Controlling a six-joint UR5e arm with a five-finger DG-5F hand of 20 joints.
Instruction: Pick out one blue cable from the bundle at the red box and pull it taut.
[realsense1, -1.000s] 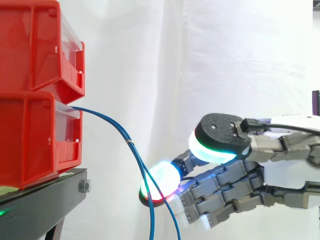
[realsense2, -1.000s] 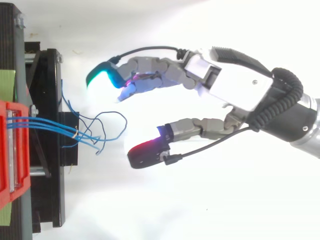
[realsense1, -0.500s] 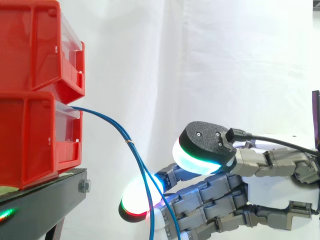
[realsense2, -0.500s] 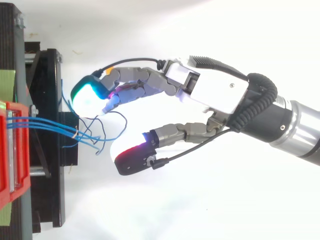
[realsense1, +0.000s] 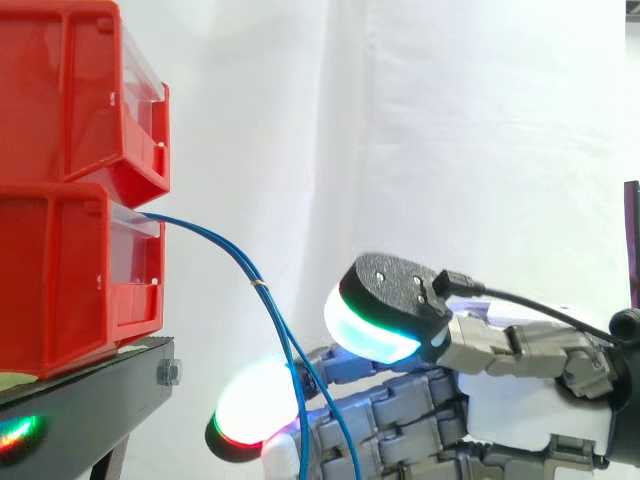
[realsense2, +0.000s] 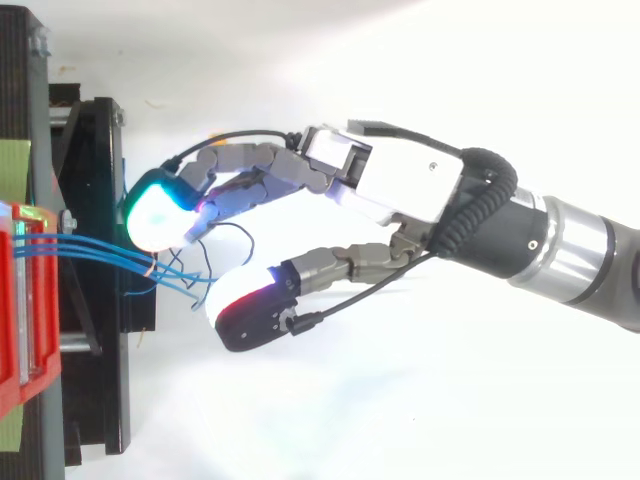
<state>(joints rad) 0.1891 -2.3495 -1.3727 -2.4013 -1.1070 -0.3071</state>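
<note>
White curtain (realsense1: 450, 120) behind everything, so I'll place the rest off the lower red bin (realsense1: 60, 280). Right under that bin is the black stand (realsense1: 80, 410), and stacked on top of it is a second red bin (realsense1: 70, 90).

The arm (realsense2: 560, 255) comes in from the side away from the bin's open front. Its hand (realsense2: 400, 190) reaches toward that front and sits a bit lower than the bin in the side view. The hand is open. One glowing white-green fingertip (realsense2: 155, 215) is close to the bin's front on one side of the wires, and the thumb pad (realsense2: 245, 305), glowing white and red, is on the other side a little further out. There's a clear gap between them and nothing is pinched.

The bundle of blue cables (realsense1: 225, 250) comes out of the bin's front at its top edge, arcs out and droops down past the stand. The strands run through that gap, crossing in front of the fingers in the side view. Loose ends curl just off the bin between the pads.

A tiny tie (realsense1: 260, 285) cinches the strands partway along the droop.
</note>
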